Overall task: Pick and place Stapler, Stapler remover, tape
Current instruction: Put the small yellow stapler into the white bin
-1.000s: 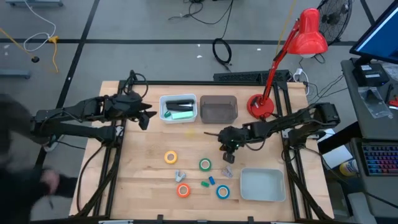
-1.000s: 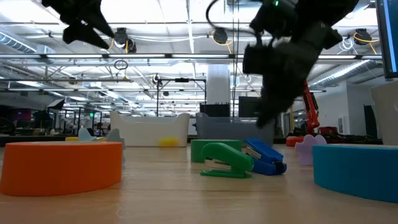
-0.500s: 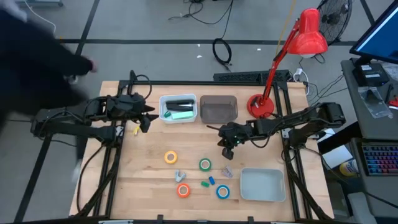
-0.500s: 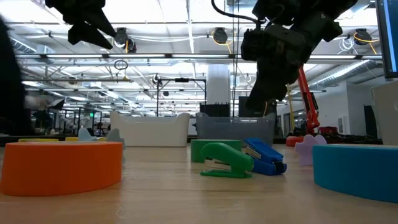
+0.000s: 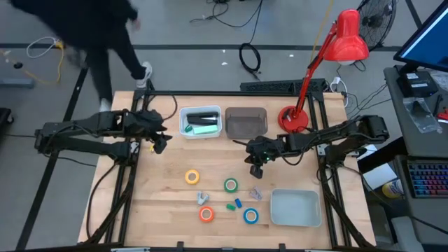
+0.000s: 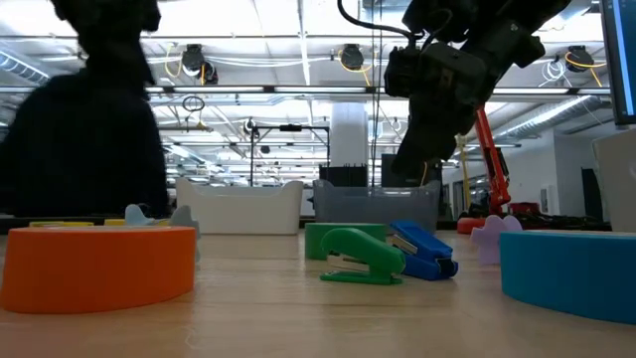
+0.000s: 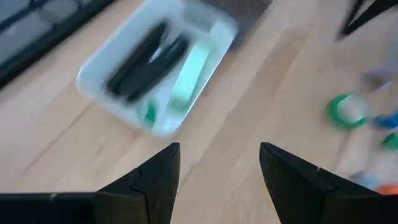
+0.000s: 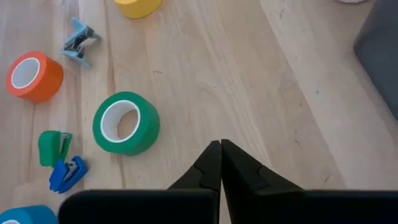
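Right gripper (image 5: pixel 256 170) jaws pressing tight together, holding nothing, hanging over worktop (image 5: pixel 168 203). Green tape (image 5: pixel 230 185) lying flat just past jaw tips, toward front edge; right arm nearer. Left gripper (image 5: pixel 158 138) jaws standing wide, empty, moving beside white tray (image 5: pixel 201 122).

Robotics lab: framed workbench (image 5: pixel 168 196), ceiling strip-lights (image 6: pixel 298 40)

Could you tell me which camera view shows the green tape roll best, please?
The right wrist view: the green ring-shaped tape roll with a pale core lies close and sharp. The high view shows it small, the left wrist view blurred, the low view edge-on behind the green stapler.
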You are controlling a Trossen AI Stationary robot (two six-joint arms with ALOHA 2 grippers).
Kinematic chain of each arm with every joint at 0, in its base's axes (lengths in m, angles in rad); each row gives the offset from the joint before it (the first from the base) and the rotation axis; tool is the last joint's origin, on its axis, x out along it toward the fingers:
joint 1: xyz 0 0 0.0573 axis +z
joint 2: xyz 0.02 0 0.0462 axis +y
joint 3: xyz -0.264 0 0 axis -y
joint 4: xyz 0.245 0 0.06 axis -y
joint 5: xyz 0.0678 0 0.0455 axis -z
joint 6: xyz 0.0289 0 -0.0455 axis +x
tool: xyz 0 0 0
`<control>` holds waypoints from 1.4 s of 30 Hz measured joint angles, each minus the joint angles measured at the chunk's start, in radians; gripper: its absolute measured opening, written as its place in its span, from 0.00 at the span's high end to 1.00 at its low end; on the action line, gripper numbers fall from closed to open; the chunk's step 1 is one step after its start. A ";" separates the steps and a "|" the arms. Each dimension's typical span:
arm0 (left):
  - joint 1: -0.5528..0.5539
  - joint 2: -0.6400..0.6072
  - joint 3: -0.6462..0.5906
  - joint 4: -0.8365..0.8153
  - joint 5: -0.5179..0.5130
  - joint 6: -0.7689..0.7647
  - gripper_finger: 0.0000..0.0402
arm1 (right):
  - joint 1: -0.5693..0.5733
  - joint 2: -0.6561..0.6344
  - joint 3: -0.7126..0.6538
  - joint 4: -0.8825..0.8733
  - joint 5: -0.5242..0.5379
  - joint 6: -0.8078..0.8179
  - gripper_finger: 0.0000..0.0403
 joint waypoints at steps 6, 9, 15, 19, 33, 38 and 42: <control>0.008 0.111 -0.001 -0.185 -0.071 -0.108 0.44 | 0.001 0.000 0.000 0.000 -0.001 -0.001 0.99; 0.029 0.184 -0.001 -0.198 -0.058 -0.199 0.44 | 0.001 0.000 0.000 0.000 -0.001 0.001 0.99; 0.083 0.342 -0.001 -0.265 0.007 -0.402 0.44 | 0.001 0.000 0.000 0.000 -0.001 0.002 0.99; 0.104 0.441 -0.001 -0.353 0.033 -0.476 0.44 | 0.001 0.000 0.000 0.000 -0.001 0.002 0.99; 0.173 0.545 -0.075 -0.358 0.055 -0.457 0.44 | 0.002 0.000 0.000 -0.001 -0.001 0.002 0.99; 0.214 0.542 -0.103 -0.331 0.057 -0.456 0.44 | 0.002 0.000 0.001 -0.009 -0.001 0.000 0.99; 0.245 0.543 -0.120 -0.298 0.098 -0.492 0.44 | 0.002 0.000 0.001 -0.008 -0.001 0.001 0.99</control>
